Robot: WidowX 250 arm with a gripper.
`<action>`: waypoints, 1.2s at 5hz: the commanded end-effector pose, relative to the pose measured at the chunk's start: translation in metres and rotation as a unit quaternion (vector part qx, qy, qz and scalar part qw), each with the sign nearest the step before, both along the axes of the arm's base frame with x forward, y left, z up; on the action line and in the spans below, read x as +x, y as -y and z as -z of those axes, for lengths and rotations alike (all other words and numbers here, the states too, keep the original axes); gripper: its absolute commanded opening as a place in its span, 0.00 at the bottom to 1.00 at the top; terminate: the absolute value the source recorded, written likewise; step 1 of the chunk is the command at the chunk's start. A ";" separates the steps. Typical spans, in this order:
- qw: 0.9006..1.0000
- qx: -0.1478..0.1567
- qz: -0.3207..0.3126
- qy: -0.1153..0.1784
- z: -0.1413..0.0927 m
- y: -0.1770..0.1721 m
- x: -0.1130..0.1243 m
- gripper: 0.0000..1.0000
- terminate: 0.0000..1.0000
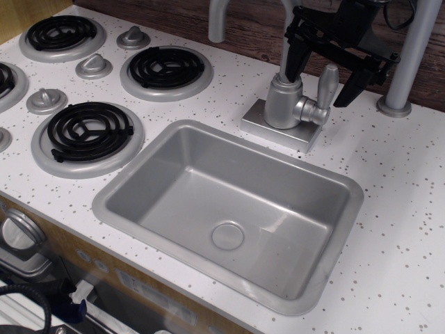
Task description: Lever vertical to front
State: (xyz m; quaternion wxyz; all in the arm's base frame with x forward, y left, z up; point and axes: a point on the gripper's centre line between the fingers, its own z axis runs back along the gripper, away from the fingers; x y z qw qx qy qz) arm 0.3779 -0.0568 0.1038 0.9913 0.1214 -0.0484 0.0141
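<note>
The lever [327, 85] is a small silver-grey paddle with a rounded tip. It stands upright, joined by a short stub to the right side of the cylindrical faucet base [284, 102]. My black gripper [321, 71] hangs in front of the faucet's spout. It is open, with one finger [293, 56] left of the lever by the base and the other finger [353, 83] to the lever's right. Neither finger visibly touches the lever.
The grey sink basin [149, 160] lies in front of the faucet. The curved spout [219, 21] rises at the back. Several black stove burners [87, 130] and small grey knobs [94, 66] fill the left side. A grey post [407, 62] stands at the right.
</note>
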 end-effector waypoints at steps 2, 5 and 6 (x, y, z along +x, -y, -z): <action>0.999 -0.005 0.004 0.031 -0.005 0.001 0.005 1.00 0.00; 0.997 -0.002 0.029 0.073 -0.017 0.007 0.036 1.00 0.00; 0.997 -0.004 0.032 0.074 -0.016 0.007 0.041 1.00 0.00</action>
